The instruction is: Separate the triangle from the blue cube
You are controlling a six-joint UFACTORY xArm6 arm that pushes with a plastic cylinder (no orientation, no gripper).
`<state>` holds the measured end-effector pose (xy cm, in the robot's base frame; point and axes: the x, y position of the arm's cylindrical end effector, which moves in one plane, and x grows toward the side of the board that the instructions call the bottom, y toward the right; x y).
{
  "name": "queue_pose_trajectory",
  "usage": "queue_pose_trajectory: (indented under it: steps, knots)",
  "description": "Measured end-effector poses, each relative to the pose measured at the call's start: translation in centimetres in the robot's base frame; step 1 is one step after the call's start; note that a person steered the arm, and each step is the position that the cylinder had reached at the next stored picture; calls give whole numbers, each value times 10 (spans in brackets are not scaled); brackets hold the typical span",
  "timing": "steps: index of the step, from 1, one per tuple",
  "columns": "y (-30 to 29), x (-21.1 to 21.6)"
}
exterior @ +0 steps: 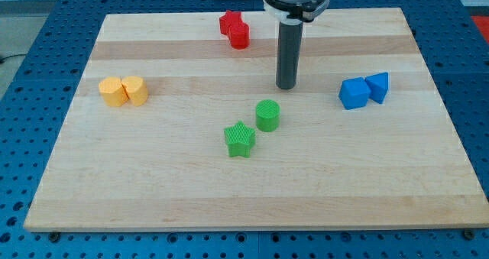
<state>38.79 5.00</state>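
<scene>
A blue cube (353, 93) sits at the view's right on the wooden board, with a blue triangle (377, 86) touching its right side. My tip (286, 85) rests on the board left of the cube, about a block's width and a half away, at roughly the same height in the view. It touches no block.
A green cylinder (267, 114) and a green star (240, 140) lie just below my tip. Two red blocks (234, 27) sit at the view's top, touching. Two yellow blocks (124, 91) sit at the left. The board's right edge (439, 98) is close to the triangle.
</scene>
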Motion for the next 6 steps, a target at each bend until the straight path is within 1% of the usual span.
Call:
queue_pose_trajectory:
  steps: [2, 4, 5, 6]
  knots:
    - [3, 0]
    - [3, -9]
    - [27, -21]
    - [117, -27]
